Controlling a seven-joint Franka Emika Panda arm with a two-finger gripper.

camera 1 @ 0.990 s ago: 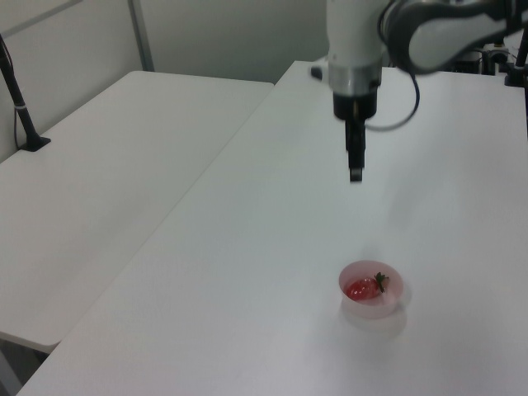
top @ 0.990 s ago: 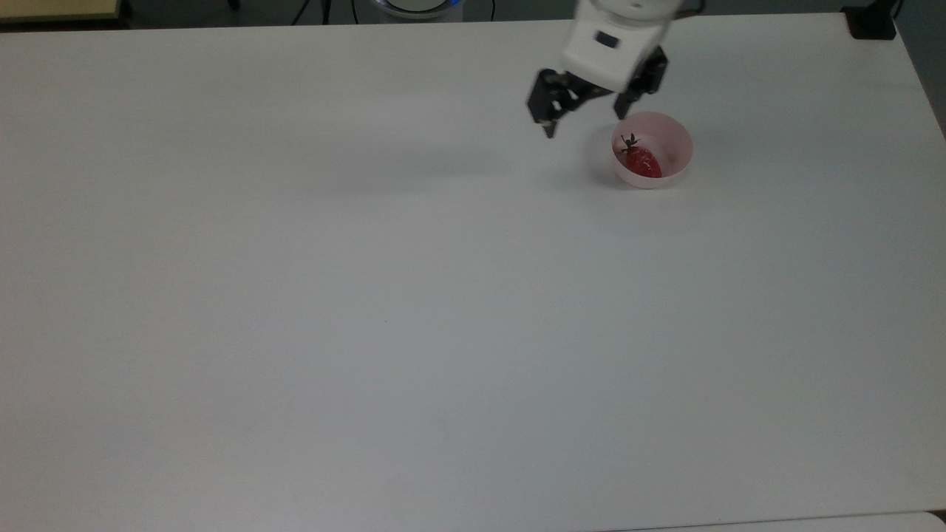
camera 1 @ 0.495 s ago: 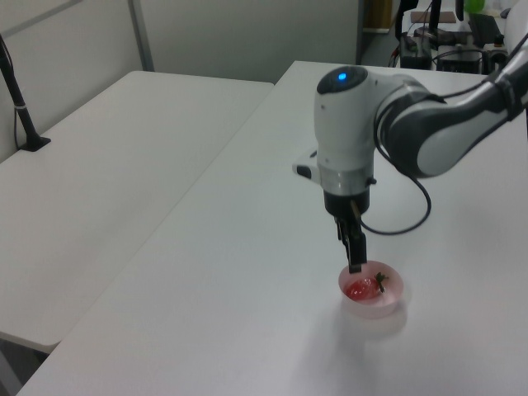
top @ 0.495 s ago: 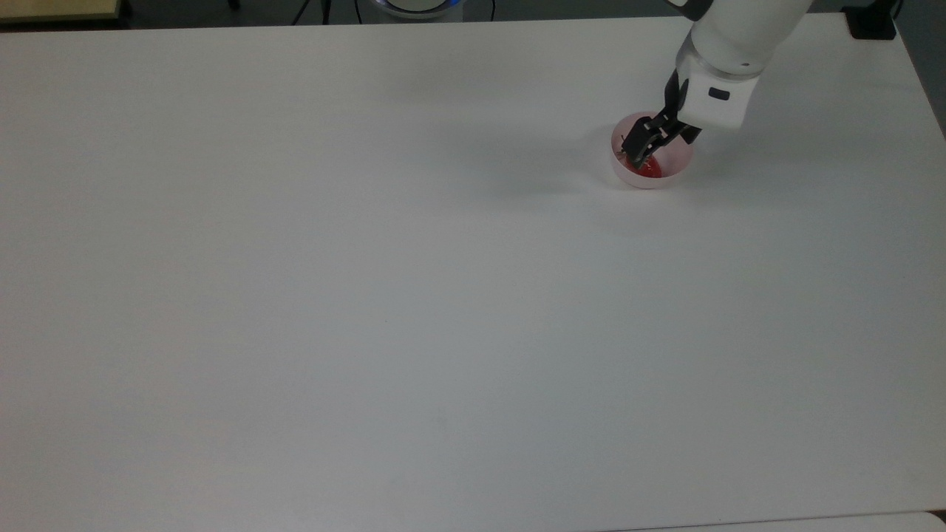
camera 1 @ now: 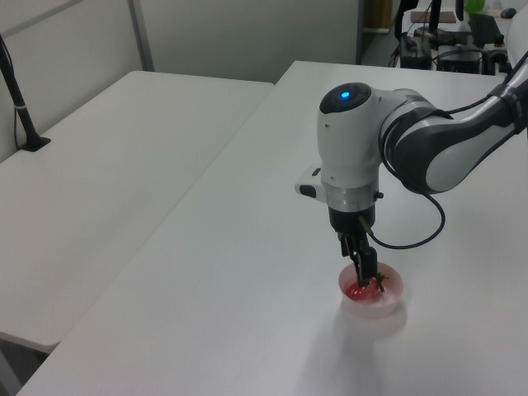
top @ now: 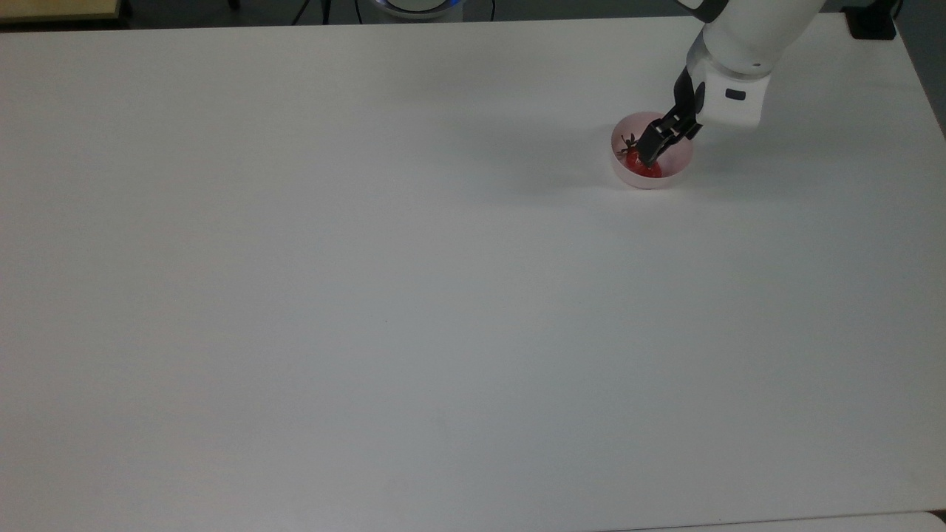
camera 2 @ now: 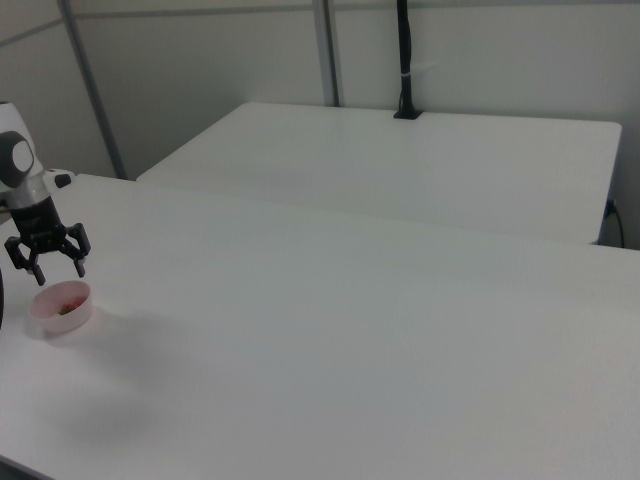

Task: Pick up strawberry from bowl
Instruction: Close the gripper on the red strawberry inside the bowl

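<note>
Looking across a wide white table [top: 369,295], with a second white table [camera 1: 124,165] alongside. The black two-finger gripper [top: 649,157] hung high a second ago. Now it's just above the small pale pink plastic bowl [top: 676,171], over the glossy red toy strawberry [top: 635,164] lying there. Not clamped yet.

The arm's gripper [camera 1: 364,282] reaches down toward the pink bowl [camera 1: 394,299] on the white counter [camera 1: 247,272], its fingers [camera 1: 360,266] above the red strawberry [camera 1: 357,291].
</note>
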